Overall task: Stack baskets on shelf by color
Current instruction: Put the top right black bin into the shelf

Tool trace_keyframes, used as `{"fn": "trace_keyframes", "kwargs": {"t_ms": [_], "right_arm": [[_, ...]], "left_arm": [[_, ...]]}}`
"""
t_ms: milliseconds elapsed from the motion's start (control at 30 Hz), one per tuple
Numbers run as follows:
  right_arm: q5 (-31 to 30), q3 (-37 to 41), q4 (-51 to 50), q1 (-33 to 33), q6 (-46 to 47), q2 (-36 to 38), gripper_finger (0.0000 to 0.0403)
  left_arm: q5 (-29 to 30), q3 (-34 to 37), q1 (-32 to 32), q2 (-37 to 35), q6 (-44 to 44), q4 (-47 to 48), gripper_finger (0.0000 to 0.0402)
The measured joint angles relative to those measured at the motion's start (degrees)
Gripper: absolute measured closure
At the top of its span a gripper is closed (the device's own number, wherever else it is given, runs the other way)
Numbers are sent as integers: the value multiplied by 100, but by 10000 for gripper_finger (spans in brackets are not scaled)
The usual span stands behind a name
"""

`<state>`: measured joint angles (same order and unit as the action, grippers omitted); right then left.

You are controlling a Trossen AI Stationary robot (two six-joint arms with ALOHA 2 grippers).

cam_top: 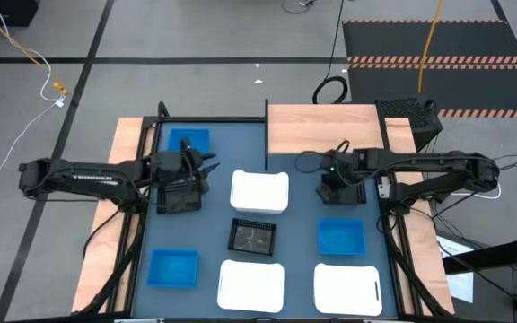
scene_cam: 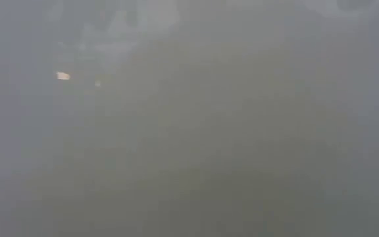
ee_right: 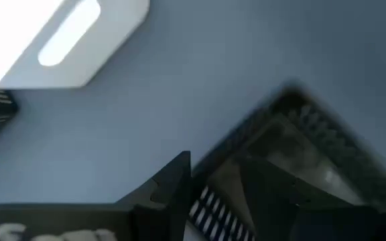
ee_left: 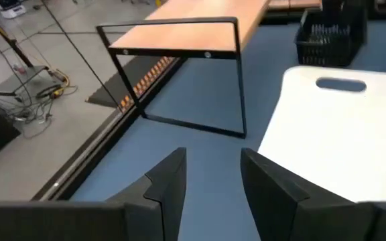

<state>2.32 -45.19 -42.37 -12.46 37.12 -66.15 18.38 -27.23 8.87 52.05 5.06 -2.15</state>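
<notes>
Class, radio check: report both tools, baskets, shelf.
Left tool open, empty, beside back blue basket. Right tool over tabletop by shelf. No baskets on shelf yet.

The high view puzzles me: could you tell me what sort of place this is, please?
Probably a robotics lab or test cell: a blue-grey work table with two arms, loose cables on bare floor, and hazard-striped matting.

The shelf [cam_top: 323,128] stands at the table's [cam_top: 299,220] far edge, right of centre. Left of it, in the far left corner, lies one basket [cam_top: 189,141]. A second basket [cam_top: 259,192] lies mid-table, with a slatted basket [cam_top: 253,237] just nearer. To the right of that lies another basket [cam_top: 341,237]. Along the near edge three baskets lie in a row: left [cam_top: 172,267], middle [cam_top: 250,285], right [cam_top: 347,289].
</notes>
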Motion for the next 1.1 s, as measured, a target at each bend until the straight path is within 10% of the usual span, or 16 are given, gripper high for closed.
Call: {"fn": "trace_keyframes", "kwargs": {"t_ms": [667,1100], "right_arm": [[-524,902,1153,207,1025,-300,279],[-393,935,2051,1070,1426,-128,389]], "left_arm": [[-6,-150,6,2,-125,-122,256],[412,-150,11,2,-130,113,256]]}}
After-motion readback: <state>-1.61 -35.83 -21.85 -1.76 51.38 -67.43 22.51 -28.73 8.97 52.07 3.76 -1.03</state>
